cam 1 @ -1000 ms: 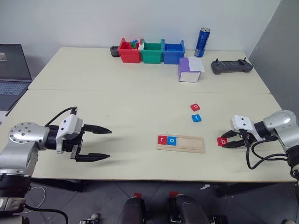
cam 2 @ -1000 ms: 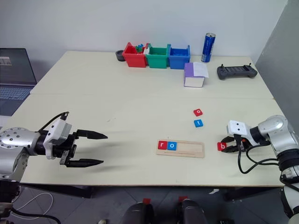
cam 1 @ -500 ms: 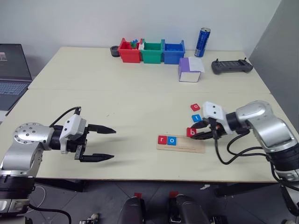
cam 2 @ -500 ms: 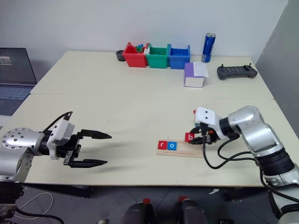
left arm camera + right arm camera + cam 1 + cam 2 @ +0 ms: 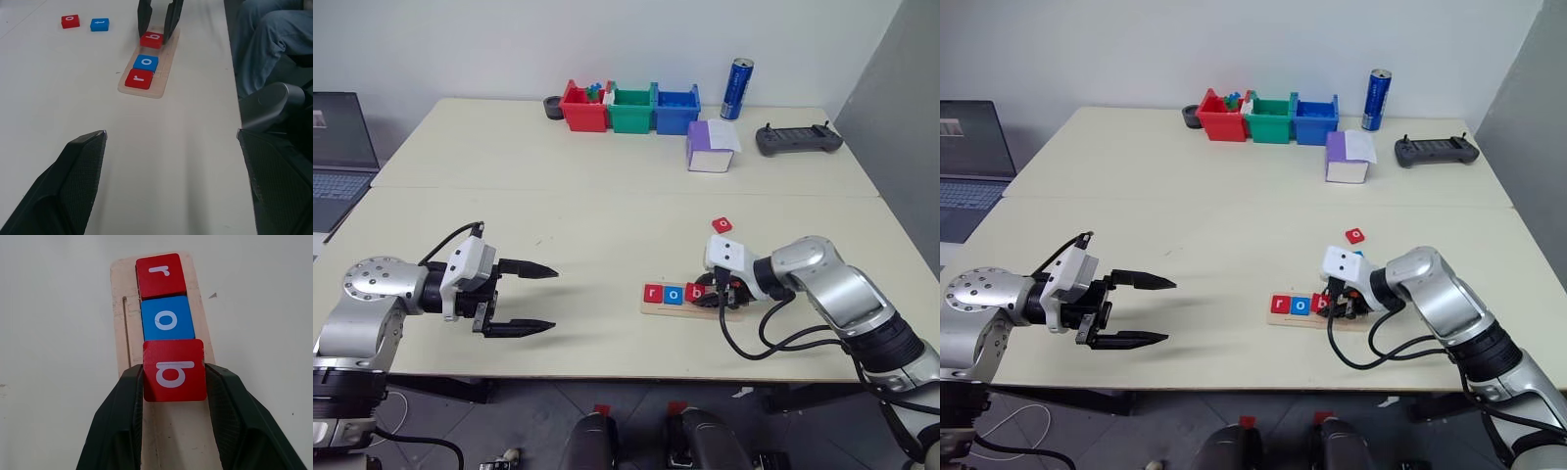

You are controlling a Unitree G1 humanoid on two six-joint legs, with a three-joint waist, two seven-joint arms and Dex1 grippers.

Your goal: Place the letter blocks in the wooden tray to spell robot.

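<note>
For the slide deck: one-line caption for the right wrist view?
Right hand holds the red b block over the wooden tray, right behind the blue o and red r.

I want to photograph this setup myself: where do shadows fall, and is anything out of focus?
Left eye view: soft, even light, a faint shadow on the table beneath the left gripper. Left wrist view: its own fingers loom dark and blurred. Right wrist view: the red b block is crisp, fingers slightly soft.
</note>
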